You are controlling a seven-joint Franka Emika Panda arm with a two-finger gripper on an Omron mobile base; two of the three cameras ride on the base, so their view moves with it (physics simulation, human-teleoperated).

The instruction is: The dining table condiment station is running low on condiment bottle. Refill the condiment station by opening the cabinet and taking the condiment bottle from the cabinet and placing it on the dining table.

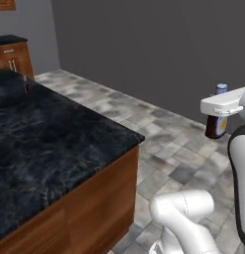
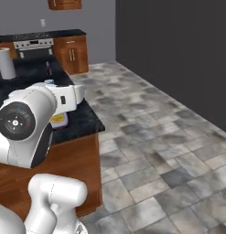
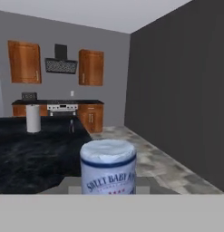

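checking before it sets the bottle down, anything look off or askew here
Nothing stands out. The bottle sits upright in the tool, beside the table rather than over it. On the table, the paper-towel roll and a small dark bottle stand upright, with no spill visible.

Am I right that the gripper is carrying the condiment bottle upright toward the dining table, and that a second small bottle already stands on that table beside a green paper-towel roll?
Not quite: the paper-towel roll is white, not green, as the hand view shows. The rest holds: the gripper carries the condiment bottle upright beside the dining table, and a second small bottle stands near that roll.
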